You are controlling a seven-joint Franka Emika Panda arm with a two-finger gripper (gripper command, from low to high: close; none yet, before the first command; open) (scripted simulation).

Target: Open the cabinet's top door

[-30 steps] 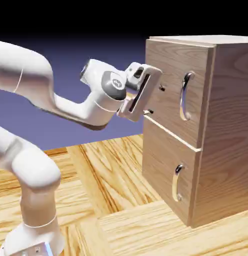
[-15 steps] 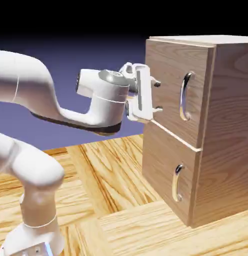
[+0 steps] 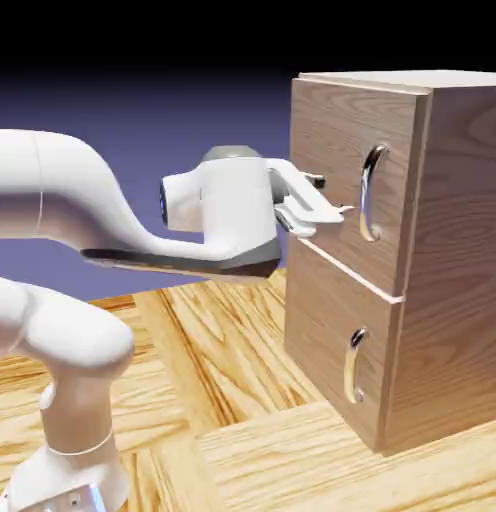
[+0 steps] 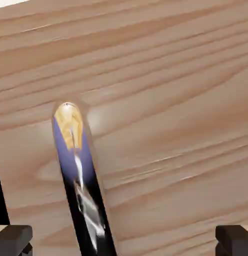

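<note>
Blue-violet backdrop (image 3: 232, 110), wood-patterned floor (image 3: 232, 350), closed lower door (image 3: 327, 320)

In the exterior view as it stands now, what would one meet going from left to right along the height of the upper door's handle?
The robot arm, then its claw, then the upper door's curved handle, then the cabinet's side wall.
</note>
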